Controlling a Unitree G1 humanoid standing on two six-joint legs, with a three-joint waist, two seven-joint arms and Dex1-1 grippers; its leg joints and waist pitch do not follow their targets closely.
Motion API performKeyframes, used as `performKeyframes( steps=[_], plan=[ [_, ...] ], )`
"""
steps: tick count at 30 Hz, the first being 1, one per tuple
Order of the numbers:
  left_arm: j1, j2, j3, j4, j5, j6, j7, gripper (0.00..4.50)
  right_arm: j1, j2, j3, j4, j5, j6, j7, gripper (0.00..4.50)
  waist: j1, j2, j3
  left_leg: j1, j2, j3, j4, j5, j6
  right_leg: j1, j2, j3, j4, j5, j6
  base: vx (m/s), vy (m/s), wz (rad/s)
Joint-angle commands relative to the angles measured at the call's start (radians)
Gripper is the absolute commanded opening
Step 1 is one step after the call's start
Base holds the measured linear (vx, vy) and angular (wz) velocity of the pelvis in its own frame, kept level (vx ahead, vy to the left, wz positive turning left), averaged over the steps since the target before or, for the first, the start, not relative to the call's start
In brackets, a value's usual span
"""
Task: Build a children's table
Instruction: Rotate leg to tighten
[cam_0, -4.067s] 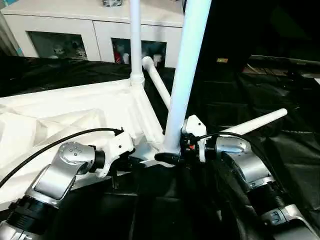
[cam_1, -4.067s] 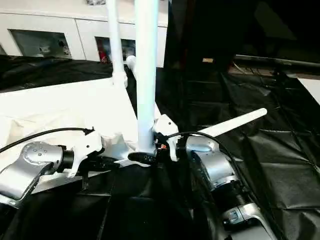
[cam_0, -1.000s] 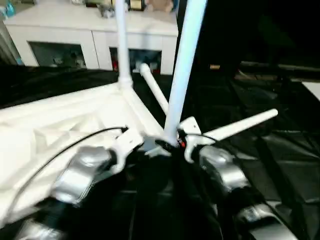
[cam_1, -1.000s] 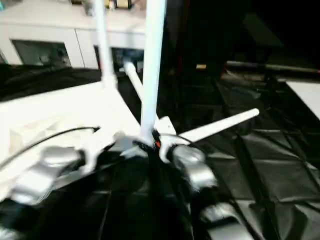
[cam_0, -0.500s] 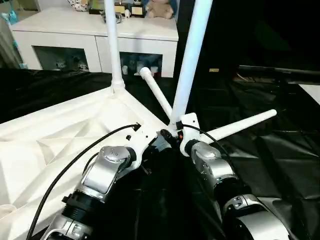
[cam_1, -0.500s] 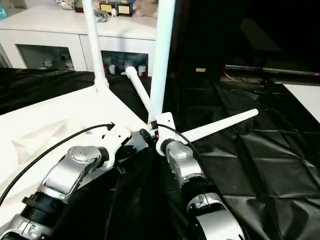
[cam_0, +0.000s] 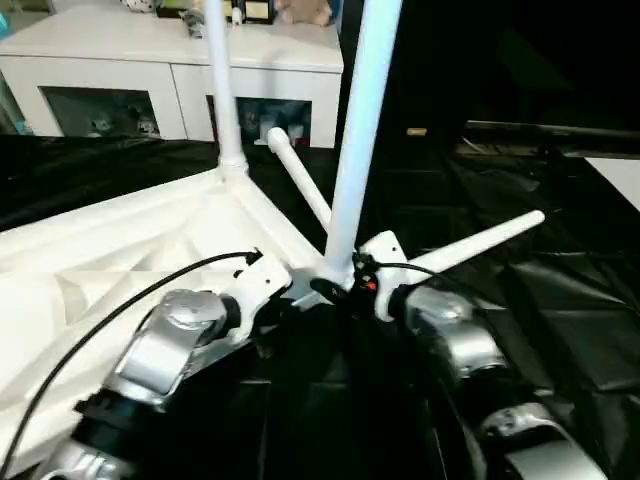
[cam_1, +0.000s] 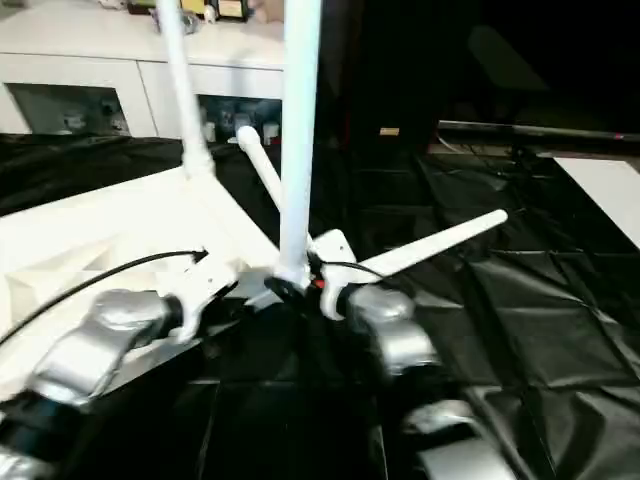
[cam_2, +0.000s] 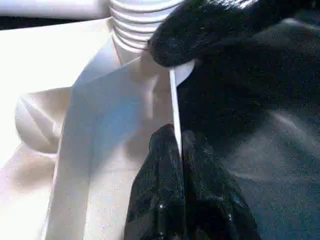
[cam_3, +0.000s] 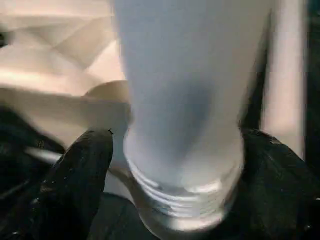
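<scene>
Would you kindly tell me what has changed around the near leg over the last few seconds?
The right gripper has turned somewhat and closed a little; its fingers stand apart beside the near leg's base. The left gripper still pinches the tabletop's edge. The far leg and loose legs are unchanged.

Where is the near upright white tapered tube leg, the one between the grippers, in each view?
Left eye: near upright white tube leg, centre, rising off the top.
Right eye, left of centre.
Left wrist: its ribbed threaded base.
Right wrist, between black fingers.
Shared landmark: white plastic tabletop's corner socket.
</scene>
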Motion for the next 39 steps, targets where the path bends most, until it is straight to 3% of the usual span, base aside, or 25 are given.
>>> performKeyframes(
  steps=[1, 3, 5, 7, 9, 11, 13, 17, 20, 26, 36, 39],
  plan=[
    [0.02, 0.02, -0.028, -0.029, -0.029, -0.038, -0.086, 0.0, 0.012, -0.017, 0.019, -0.043, 0.008, -0.014, 0.073, 4.05, 0.005, 0.006, -0.046, -0.004, 0.049, -0.021, -0.08, -0.292, 0.03, 0.027, -0.087, 0.057, -0.084, -0.345, -0.144, 0.055, -0.01, 0.03],
    [0.031, 0.058, -0.022, -0.055, -0.057, -0.044, -0.149, 0.0, 0.024, -0.045, 0.024, -0.068, 0.018, -0.017, 0.134, 4.05, 0.011, 0.008, -0.048, 0.006, 0.049, -0.013, -0.073, -0.269, 0.038, 0.021, -0.087, 0.061, -0.081, -0.299, -0.17, 0.073, -0.021, 0.1],
    [0.033, 0.078, -0.015, -0.065, -0.071, -0.039, -0.173, 0.0, 0.033, -0.063, 0.032, -0.087, 0.027, -0.011, 0.177, 4.05, 0.017, 0.007, -0.049, 0.006, 0.048, -0.005, -0.068, -0.227, 0.045, 0.02, -0.081, 0.064, -0.073, -0.217, -0.2, 0.082, -0.023, 0.12],
    [0.032, 0.088, 0.001, -0.065, -0.094, -0.033, -0.189, 0.0, 0.04, -0.079, 0.039, -0.093, 0.029, -0.008, 0.208, 4.05, 0.026, 0.005, -0.064, -0.007, 0.046, -0.006, -0.059, -0.094, 0.067, 0.038, -0.078, 0.061, -0.039, -0.022, -0.23, 0.069, -0.016, 0.04],
    [0.026, 0.092, 0.016, -0.055, -0.106, -0.038, -0.191, 0.0, 0.043, -0.092, 0.051, -0.09, 0.024, -0.012, 0.235, 4.05, 0.026, -0.001, -0.071, -0.017, 0.041, -0.004, -0.048, 0.011, 0.104, 0.042, -0.073, 0.059, -0.022, 0.145, -0.256, 0.025, -0.006, 0.01],
    [0.023, 0.092, 0.02, -0.05, -0.105, -0.041, -0.186, 0.0, 0.043, -0.093, 0.053, -0.087, 0.022, -0.015, 0.237, 4.05, 0.026, -0.001, -0.063, -0.022, 0.041, -0.004, -0.05, -0.014, 0.123, 0.041, -0.077, 0.058, -0.029, 0.118, -0.262, 0.0, 0.0, 0.0],
    [0.018, 0.097, 0.022, -0.035, -0.1, -0.052, -0.182, 0.0, 0.044, -0.095, 0.054, -0.08, 0.016, -0.02, 0.244, 4.05, 0.025, 0.001, -0.055, -0.018, 0.047, -0.005, -0.058, -0.103, 0.092, 0.04, -0.081, 0.057, -0.047, -0.053, -0.236, 0.0, 0.0, 0.0],
    [0.02, 0.102, 0.022, -0.034, -0.105, -0.057, -0.188, 0.0, 0.043, -0.091, 0.044, -0.078, 0.023, -0.013, 0.251, 3.71, 0.022, 0.003, -0.049, -0.014, 0.05, -0.009, -0.066, -0.18, 0.037, 0.037, -0.083, 0.059, -0.061, -0.214, -0.191, 0.0, 0.0, 0.0],
    [0.021, 0.103, 0.021, -0.036, -0.109, -0.055, -0.192, 0.0, 0.043, -0.089, 0.043, -0.078, 0.034, -0.014, 0.255, 3.53, 0.022, 0.003, -0.051, -0.012, 0.05, -0.008, -0.066, -0.177, 0.029, 0.035, -0.082, 0.061, -0.061, -0.207, -0.184, 0.0, 0.0, 0.0],
    [0.02, 0.104, 0.016, -0.036, -0.112, -0.055, -0.196, 0.0, 0.048, -0.083, 0.041, -0.078, 0.039, -0.018, 0.257, 2.98, 0.024, 0.004, -0.056, -0.015, 0.048, -0.007, -0.06, -0.117, 0.046, 0.039, -0.08, 0.059, -0.048, -0.09, -0.212, 0.0, 0.0, 0.0],
    [0.02, 0.105, 0.009, -0.036, -0.113, -0.05, -0.205, 0.0, 0.059, -0.078, 0.045, -0.062, 0.032, -0.027, 0.253, 2.73, 0.024, 0.005, -0.055, -0.014, 0.049, -0.008, -0.061, -0.132, 0.041, 0.039, -0.08, 0.059, -0.049, -0.113, -0.21, 0.0, 0.0, 0.0],
    [0.014, 0.082, 0.014, -0.023, -0.103, -0.042, -0.166, 0.0, 0.043, -0.055, 0.024, -0.022, 0.015, -0.017, 0.157, 2.73, 0.022, 0.005, -0.051, -0.014, 0.048, -0.007, -0.064, -0.148, 0.033, 0.038, -0.081, 0.059, -0.054, -0.14, -0.209, 0.0, 0.0, 0.0]
  ],
)
